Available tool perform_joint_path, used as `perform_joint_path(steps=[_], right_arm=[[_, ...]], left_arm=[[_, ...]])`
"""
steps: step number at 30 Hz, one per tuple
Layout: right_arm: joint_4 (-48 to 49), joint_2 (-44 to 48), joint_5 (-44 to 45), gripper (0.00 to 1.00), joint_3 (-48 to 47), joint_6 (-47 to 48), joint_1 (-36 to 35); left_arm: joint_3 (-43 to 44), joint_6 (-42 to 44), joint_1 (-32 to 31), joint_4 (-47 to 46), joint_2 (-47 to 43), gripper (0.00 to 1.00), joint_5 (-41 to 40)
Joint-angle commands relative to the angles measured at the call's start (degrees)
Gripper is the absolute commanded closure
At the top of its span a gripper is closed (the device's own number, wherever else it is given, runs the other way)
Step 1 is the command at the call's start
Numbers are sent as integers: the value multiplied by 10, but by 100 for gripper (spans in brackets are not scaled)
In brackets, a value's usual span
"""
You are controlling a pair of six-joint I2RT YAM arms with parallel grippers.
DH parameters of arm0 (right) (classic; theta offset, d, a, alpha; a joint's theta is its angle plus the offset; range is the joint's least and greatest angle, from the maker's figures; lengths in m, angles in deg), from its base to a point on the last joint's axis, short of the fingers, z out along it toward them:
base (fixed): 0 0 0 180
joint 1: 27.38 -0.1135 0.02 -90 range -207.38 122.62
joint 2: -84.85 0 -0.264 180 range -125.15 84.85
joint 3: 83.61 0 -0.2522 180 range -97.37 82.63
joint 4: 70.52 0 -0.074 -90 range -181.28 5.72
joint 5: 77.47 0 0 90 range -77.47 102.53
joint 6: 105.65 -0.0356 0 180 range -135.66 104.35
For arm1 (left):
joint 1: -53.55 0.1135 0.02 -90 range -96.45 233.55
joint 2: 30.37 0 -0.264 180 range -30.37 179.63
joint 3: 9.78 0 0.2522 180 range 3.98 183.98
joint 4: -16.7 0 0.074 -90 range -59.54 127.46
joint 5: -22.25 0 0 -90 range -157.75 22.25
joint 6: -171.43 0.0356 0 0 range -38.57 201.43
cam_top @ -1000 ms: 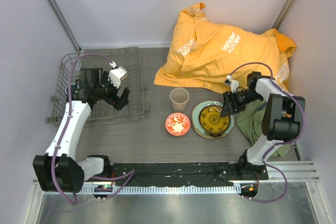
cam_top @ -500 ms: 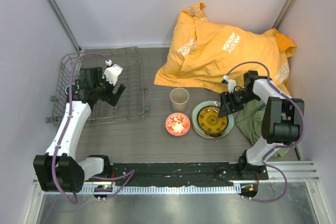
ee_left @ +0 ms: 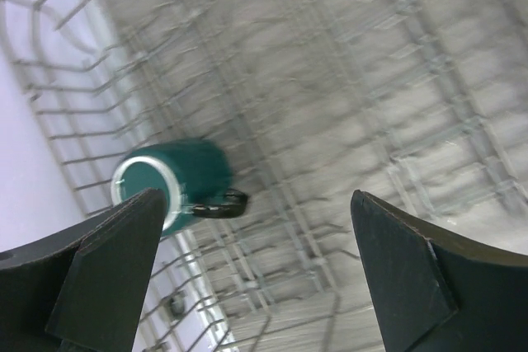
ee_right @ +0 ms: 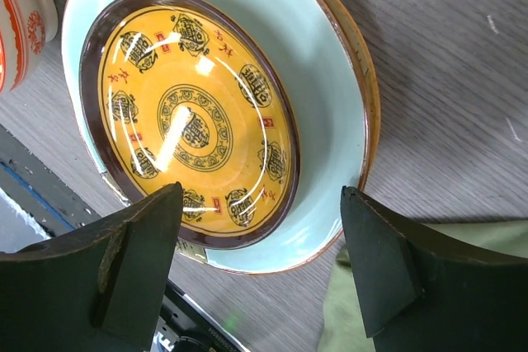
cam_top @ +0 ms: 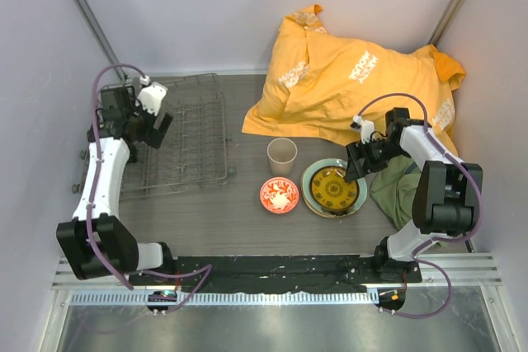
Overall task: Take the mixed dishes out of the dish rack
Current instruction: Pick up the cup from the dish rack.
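Dish rack (cam_top: 206,121) sits on the left of the desk (cam_top: 239,212). Over on the right, the pale green plate (ee_right: 330,121) carries the yellow-and-dark plate (ee_right: 194,117), with the right pincer (ee_right: 260,194) spread wide just above them. Dark green mug (ee_left: 186,171) sits upside down in the rack, left pincer (ee_left: 257,204) released over it.

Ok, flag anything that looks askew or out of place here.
The dark green mug sits upside down in the dish rack, close to one side wall, rather than standing upright. The small yellow patterned plate sits stacked inside the pale green plate. Nothing looks spilled or broken.
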Motion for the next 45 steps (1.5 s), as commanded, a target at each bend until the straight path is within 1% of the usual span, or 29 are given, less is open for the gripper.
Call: perform_joint_path(steps=[1,4,7,12,16,26,35,45], right_arm=[[11,27,8,17,-7,-6,-1],[11,29,11,17,-8,-6,-1],[11,32,13,16,-9,-7,-1],[11,34,14,16,-10,-8,-1],[11,32,13,16,-10,-10,-1],[11,25,-2,16,2,-12,-1],[8,36,-2,16,6,-21,-2],[4,37,-4,16,8,-17,-4]], left_arm=[[78,-15,72,28,59,0,24],[110,-32,114,46,97,0,63],[114,-68,148,43,121,0,83],[76,-123,175,15,132,0,87],[26,-134,185,0,121,0,93],[-22,-175,213,-21,100,0,94],[-27,-192,216,-42,129,0,100],[-12,-226,218,-63,178,0,72]])
